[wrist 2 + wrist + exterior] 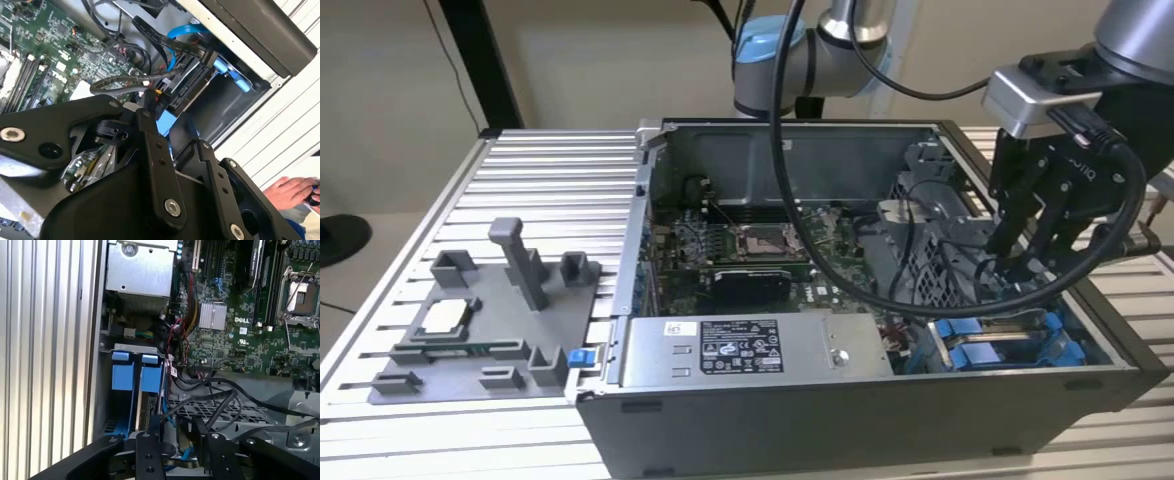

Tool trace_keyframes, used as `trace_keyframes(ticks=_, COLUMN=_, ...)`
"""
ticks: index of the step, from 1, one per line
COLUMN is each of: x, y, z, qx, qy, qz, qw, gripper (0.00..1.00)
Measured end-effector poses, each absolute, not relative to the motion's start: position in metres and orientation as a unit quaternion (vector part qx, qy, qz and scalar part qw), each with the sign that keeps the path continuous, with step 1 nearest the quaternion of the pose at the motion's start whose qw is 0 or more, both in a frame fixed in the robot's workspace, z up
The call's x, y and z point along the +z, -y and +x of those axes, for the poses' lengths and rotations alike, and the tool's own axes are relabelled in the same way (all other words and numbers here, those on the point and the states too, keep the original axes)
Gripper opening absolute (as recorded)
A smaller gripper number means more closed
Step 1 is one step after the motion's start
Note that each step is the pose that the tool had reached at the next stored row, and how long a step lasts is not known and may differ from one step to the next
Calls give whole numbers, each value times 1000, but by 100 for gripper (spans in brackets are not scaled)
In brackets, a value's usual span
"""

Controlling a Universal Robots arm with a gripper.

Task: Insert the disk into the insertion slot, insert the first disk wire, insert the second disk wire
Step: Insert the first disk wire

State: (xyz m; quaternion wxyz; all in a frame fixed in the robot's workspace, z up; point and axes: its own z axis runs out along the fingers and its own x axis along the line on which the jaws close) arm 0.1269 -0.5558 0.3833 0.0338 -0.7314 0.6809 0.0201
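Note:
My gripper (1023, 262) reaches down into the open computer case at the exterior view's right, just above the insertion slot (994, 342), a grey bay with blue rails. In the first wrist view the gripper (177, 427) hangs over the perforated bay wall, close to two blue tabs (136, 372) and the disk (146, 410), whose edge sits inside the bay. In the second wrist view the gripper (167, 112) is right next to the black disk wires (187, 82) and a blue cable (184, 31) that run to the back of the disk.
A grey box with a sticker (734, 350) lies along the case's front. The motherboard (235, 325) fills the case floor. A grey tray with pegs (467, 320) stands on the ribbed table. A person's hand (292, 192) rests outside the case.

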Motion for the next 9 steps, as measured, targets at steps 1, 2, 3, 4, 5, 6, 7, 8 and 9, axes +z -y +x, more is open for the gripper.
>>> trace_keyframes(ticks=1, x=383, y=556, z=127, qx=20, qy=-681, qz=-731, qw=34, gripper=0)
trace_keyframes(ticks=2, x=383, y=556, z=127, qx=20, qy=-681, qz=-731, qw=34, gripper=0)
trace_keyframes(ticks=3, x=383, y=556, z=127, qx=21, qy=-681, qz=-731, qw=34, gripper=0)
trace_keyframes(ticks=4, x=383, y=556, z=128, qx=21, qy=-681, qz=-731, qw=34, gripper=0)
trace_keyframes(ticks=5, x=383, y=556, z=128, qx=22, qy=-681, qz=-731, qw=33, gripper=0)
trace_keyframes(ticks=6, x=383, y=556, z=129, qx=22, qy=-681, qz=-731, qw=33, gripper=0)
trace_keyframes(ticks=7, x=383, y=556, z=129, qx=22, qy=-681, qz=-731, qw=33, gripper=0)
trace_keyframes(ticks=8, x=383, y=556, z=129, qx=22, qy=-681, qz=-731, qw=33, gripper=0)
trace_keyframes(ticks=9, x=383, y=556, z=129, qx=22, qy=-681, qz=-731, qw=32, gripper=0)
